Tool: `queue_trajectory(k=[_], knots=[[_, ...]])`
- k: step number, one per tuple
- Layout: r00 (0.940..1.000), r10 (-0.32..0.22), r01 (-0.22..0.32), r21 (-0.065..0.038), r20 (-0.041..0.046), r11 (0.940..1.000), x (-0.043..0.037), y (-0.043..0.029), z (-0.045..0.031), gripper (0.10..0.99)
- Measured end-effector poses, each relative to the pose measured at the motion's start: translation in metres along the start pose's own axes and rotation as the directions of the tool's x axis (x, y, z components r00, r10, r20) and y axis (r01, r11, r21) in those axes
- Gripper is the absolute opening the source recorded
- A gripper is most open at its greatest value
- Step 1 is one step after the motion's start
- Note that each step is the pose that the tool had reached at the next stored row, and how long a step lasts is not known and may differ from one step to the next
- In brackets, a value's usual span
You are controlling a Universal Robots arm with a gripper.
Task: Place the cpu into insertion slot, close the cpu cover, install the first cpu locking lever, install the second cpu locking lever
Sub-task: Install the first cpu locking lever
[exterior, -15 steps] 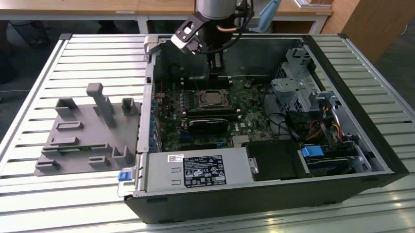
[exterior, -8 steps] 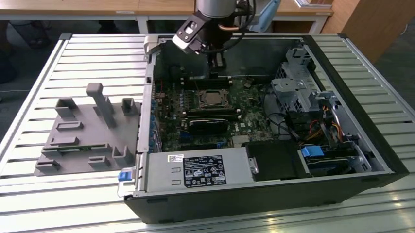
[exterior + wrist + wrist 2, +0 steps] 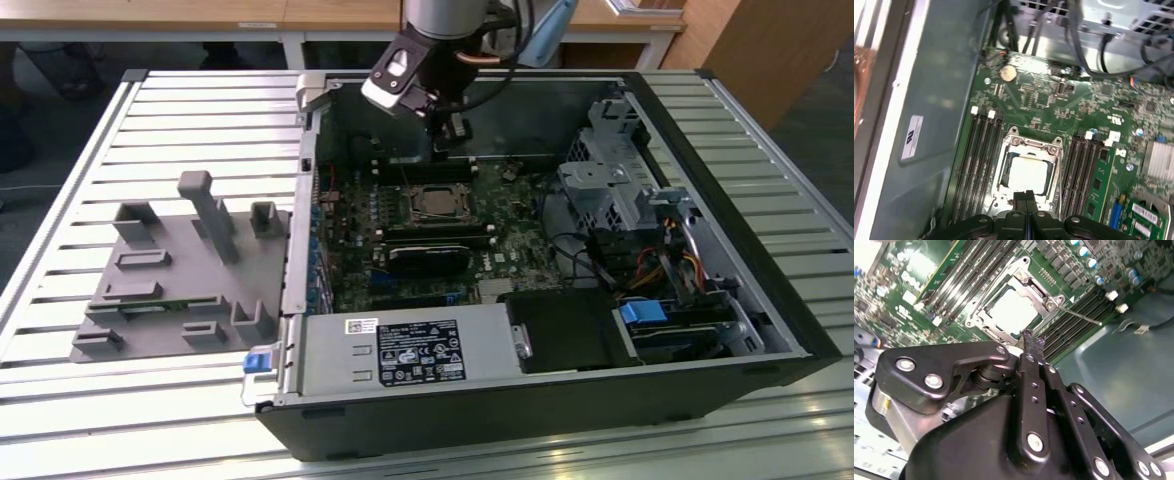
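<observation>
I read the cpu [image 3: 1028, 173] as already seated in the insertion slot [image 3: 410, 204], near the middle of the green board [image 3: 1044, 95]. The cpu cover [image 3: 1030, 146] lies flat over it, so the pale top shows through the window.

My gripper [image 3: 1026, 197] hangs in the air above the socket. In both wrist views the cpu lies just ahead of the fingertips, close by, though they do not touch the frame. The fingers are pressed together with nothing between them.

In the second wrist view a thin silvery lever [image 3: 1081, 316] slants out from one corner of the cover across the memory slots [image 3: 1081, 167]. Its long axis leads away from the fingertips. I judge it unlatched, and it is the loose part nearest my tip.
</observation>
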State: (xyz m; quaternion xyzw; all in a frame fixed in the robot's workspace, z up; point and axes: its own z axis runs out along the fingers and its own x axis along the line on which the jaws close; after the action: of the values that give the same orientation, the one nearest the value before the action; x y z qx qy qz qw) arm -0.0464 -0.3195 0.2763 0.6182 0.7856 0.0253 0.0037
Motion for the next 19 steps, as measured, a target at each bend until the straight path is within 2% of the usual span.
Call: queue_trajectory(k=[5, 9, 14, 19], knots=[[0.9968, -0.080, 0.080, 0.001, -0.0036, 0.9968, 0.0000, 0.0000, 0.0004, 0.106], [0.9893, -0.146, 0.146, 0.003, -0.0067, 0.9894, 0.0000, 0.0000, 0.0004, 0.106], [0.9719, -0.235, 0.235, 0.004, -0.0111, 0.9719, 0.0000, 0.0000, 0.0006, 0.106], [0.9471, -0.321, 0.321, 0.005, -0.0155, 0.9472, 0.0000, 0.0000, 0.0007, 0.106]])
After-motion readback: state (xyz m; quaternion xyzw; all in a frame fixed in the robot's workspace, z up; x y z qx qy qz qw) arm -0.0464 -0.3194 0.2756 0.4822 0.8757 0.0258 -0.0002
